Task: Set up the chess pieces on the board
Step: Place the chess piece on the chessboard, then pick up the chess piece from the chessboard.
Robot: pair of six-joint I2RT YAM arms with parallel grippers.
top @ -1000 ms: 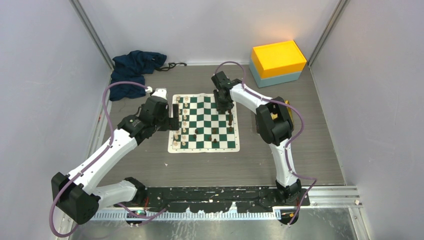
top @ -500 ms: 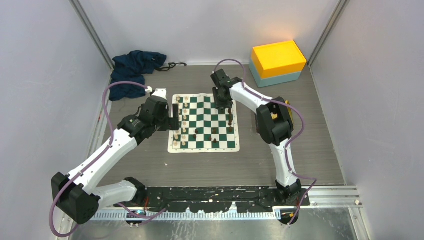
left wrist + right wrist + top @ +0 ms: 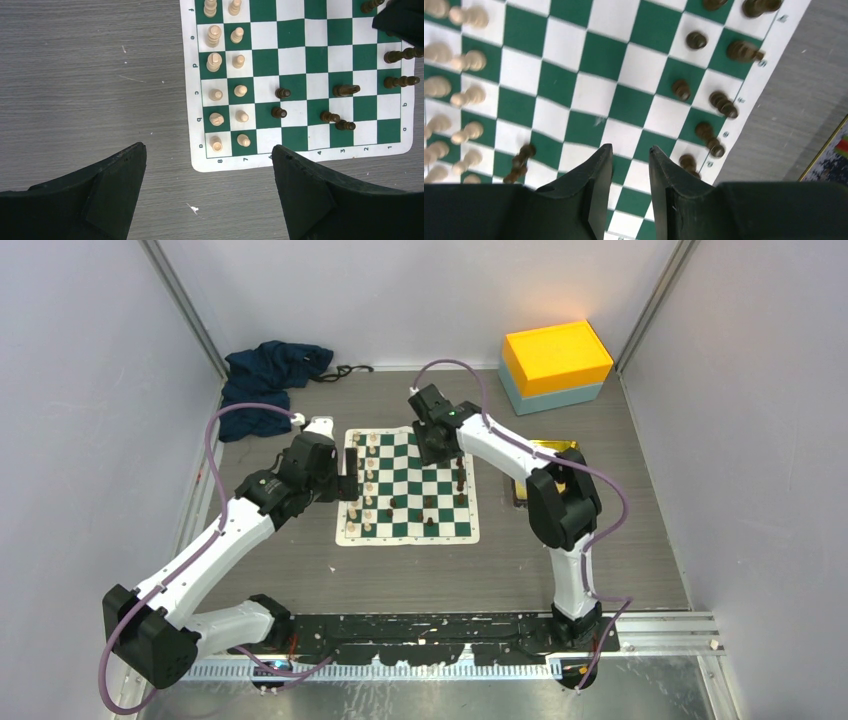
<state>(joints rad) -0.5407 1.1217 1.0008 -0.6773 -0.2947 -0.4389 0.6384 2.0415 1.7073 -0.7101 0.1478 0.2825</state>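
Observation:
The green and white board [image 3: 408, 486] lies mid-table. Cream pieces [image 3: 366, 485] stand in two columns along its left side, also in the left wrist view [image 3: 226, 75]. Dark pieces [image 3: 460, 483] stand on its right side, several more loose near the middle [image 3: 282, 93]. My left gripper [image 3: 347, 487] hovers at the board's left edge, jaws wide open and empty [image 3: 208, 147]. My right gripper [image 3: 437, 445] hangs over the board's far part, jaws a narrow gap apart with nothing between them [image 3: 630, 147]. Dark pieces [image 3: 719, 105] show to its right.
An orange and teal box [image 3: 556, 365] stands at the back right. A dark blue cloth [image 3: 270, 380] lies at the back left. A gold tray [image 3: 548, 452] sits right of the board, partly behind the right arm.
My right gripper has shifted a little left and upward above the board, and its elbow has swung right, uncovering the gold tray. The left arm has not moved.

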